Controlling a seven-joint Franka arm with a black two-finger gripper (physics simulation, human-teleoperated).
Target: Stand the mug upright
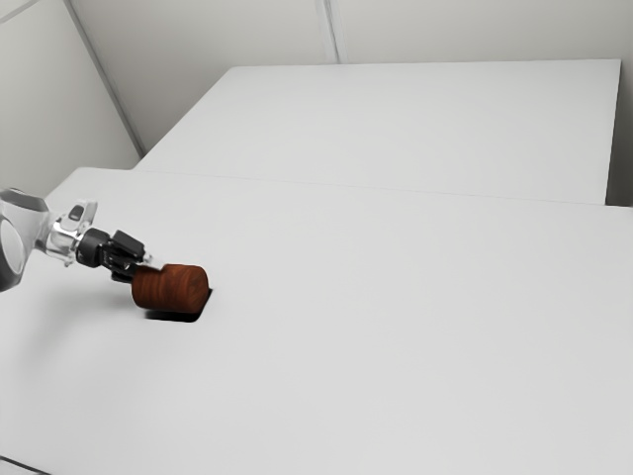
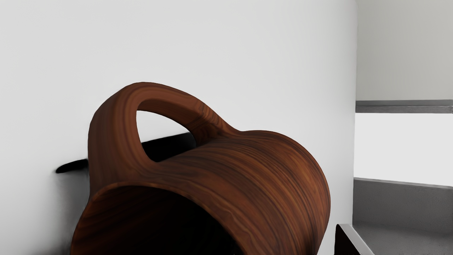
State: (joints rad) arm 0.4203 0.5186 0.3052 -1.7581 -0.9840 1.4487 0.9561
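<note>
The gripper (image 1: 153, 264) is at the brown wood-grain mug (image 1: 172, 289) in the exterior view's left part, with light fingertips by the mug's upper side. On its side, the mug has its closed end toward the exterior view's right. In the wrist view, the dark mouth of the mug (image 2: 254, 170) faces the hand, and its handle (image 2: 113, 131) sticks out from the body. The gripper (image 2: 226, 242) stands open, one fingertip (image 2: 355, 239) visible beside the mug with a narrow gap between them; the other is hidden by the mug.
A broad white table (image 1: 376, 336) lies under the mug, whose black shadow falls right below it. Another white surface (image 1: 415, 124) stands behind the table. A dark cable (image 1: 24, 465) crosses the near left corner of the exterior view.
</note>
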